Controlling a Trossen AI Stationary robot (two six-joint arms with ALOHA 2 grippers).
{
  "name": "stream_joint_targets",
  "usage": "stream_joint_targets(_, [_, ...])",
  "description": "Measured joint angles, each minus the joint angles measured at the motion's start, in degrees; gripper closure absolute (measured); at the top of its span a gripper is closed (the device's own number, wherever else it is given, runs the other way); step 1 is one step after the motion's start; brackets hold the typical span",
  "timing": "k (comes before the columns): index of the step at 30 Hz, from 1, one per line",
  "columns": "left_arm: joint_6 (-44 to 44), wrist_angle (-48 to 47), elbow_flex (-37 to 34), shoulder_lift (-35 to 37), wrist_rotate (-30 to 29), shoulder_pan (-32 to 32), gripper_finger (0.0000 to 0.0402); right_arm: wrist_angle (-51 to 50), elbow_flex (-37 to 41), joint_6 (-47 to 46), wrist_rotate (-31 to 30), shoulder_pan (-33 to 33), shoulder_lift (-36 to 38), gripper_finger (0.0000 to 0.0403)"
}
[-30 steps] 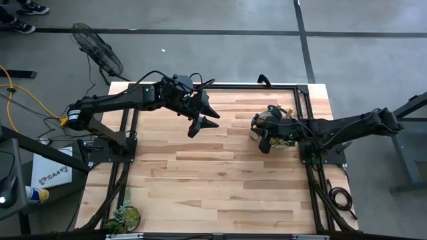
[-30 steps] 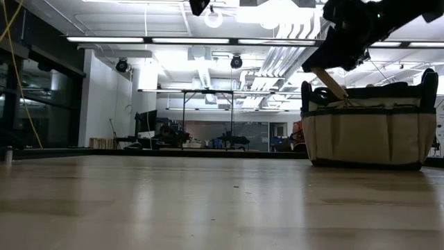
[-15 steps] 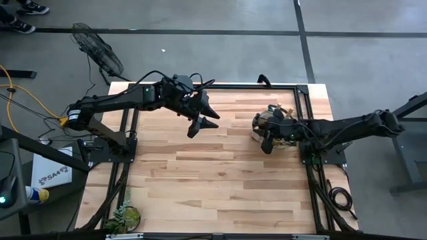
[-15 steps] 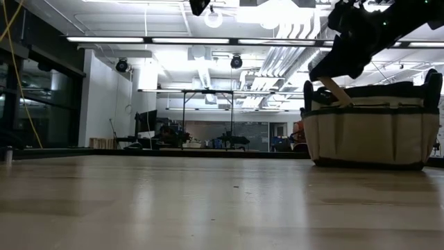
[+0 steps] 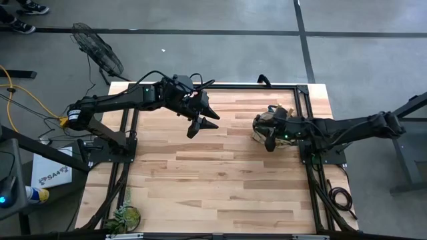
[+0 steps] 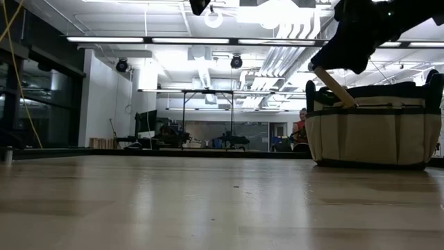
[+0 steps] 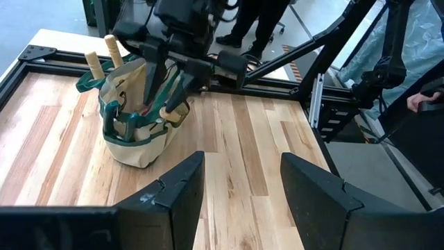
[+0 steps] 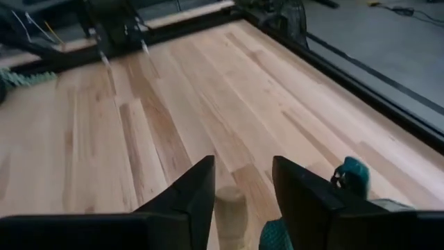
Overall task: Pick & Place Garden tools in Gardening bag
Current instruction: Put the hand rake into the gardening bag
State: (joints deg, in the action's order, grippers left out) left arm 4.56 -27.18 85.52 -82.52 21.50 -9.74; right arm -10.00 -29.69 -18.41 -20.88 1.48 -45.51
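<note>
The right hand [image 5: 269, 141] hangs directly over the small tan canvas gardening bag with green trim [image 7: 135, 132], so a tool let go drops straight in. A round wooden tool handle [image 8: 229, 208] sits between its fingers [image 8: 182, 198], slanting down into the bag's mouth. The fingers stand slightly apart around the handle; whether they grip it I cannot tell. Other wooden handles [image 7: 113, 50] already stick up from the bag's far side. The left hand [image 5: 200, 121], fingers spread and empty, waits above the bare wooden bench [image 5: 220, 180], well clear of the bag.
</note>
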Motion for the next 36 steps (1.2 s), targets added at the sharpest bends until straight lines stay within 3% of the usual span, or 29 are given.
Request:
stream_joint_targets(11, [-0.24,0.00,0.00,0.00,-0.02,0.00,0.0215,-0.28,0.00,-1.76,0.02,0.02,6.37,0.0292])
stream_joint_targets(22, [-1.31,0.02,0.00,0.00,-1.14,0.00,0.0215,-0.44,-0.48,-3.20,0.07,1.88,9.03,0.0395])
stream_joint_targets(28, [-1.31,0.04,0.00,0.00,-1.14,0.00,0.0215,-4.30,-7.97,-4.07,-2.03,3.45,3.82,0.0400])
stream_joint_targets(36, [-1.31,0.02,0.00,0.00,-1.14,0.00,0.0215,-20.15,-25.26,-6.92,-0.46,2.55,-10.87,0.0400])
